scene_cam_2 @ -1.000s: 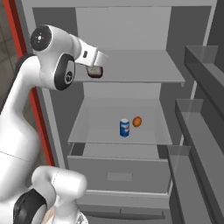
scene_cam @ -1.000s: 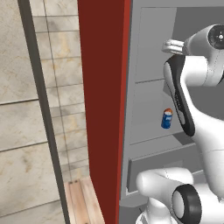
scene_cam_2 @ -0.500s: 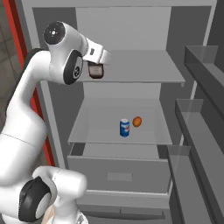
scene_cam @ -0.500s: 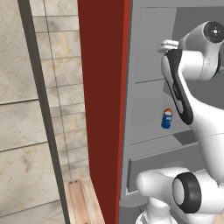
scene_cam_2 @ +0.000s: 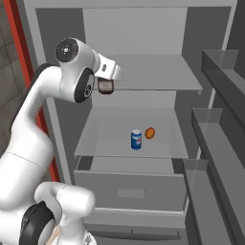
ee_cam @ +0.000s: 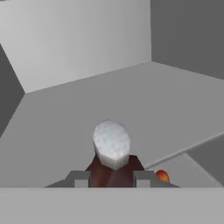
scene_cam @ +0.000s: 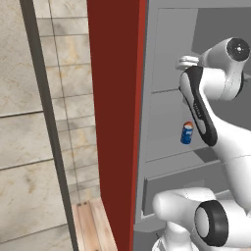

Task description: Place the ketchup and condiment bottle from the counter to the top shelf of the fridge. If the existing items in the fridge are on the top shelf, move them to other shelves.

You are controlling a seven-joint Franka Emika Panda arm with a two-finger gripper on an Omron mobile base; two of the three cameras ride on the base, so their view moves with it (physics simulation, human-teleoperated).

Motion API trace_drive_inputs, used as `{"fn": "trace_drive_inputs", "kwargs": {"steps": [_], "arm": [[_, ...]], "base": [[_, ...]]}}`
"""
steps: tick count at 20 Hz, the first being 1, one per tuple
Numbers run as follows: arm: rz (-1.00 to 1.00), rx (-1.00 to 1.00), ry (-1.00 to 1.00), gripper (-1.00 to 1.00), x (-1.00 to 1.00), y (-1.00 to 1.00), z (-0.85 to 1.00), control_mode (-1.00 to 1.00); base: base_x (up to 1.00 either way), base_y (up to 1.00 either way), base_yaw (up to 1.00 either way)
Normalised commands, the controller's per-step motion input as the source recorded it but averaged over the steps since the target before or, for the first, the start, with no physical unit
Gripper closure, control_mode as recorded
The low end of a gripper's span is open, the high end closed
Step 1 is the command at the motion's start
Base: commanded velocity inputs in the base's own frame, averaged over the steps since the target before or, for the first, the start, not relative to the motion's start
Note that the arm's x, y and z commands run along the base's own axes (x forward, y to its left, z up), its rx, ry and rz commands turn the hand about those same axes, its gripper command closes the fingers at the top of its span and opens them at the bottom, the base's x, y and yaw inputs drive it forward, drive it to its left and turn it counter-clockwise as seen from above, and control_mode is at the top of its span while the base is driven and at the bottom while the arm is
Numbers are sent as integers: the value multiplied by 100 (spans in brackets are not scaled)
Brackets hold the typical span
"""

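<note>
Ketchup: dark maroon w/ pale grey cap, clamped in hand just above top shelf front edge. Hand view adds cap; right view shows can & orange item on lower shelf.

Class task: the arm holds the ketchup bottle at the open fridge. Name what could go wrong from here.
1. The ketchup hangs at the front of the top shelf; released here, it may tip off.
2. A fall could strike the can and the orange object on the shelf below.
3. The gripper holds it high, so it may wobble.
</note>
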Motion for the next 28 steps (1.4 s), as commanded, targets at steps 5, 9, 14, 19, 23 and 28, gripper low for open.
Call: {"fn": "trace_drive_inputs", "kwargs": {"steps": [5, 9, 14, 19, 23, 28], "arm": [[0, 0, 0, 100, 17, 0, 43, -100], [0, 0, 0, 100, 14, 0, 58, -100], [0, 0, 0, 100, 39, 0, 0, -100], [0, 0, 0, 100, 45, 6, -38, -100], [0, 0, 0, 100, 39, 4, -42, -100], [0, -1, -2, 100, 35, 5, -29, -100]], "base": [[0, 0, 0], [0, 0, 0], [0, 0, 0], [0, 0, 0], [0, 0, 0], [0, 0, 0]]}}
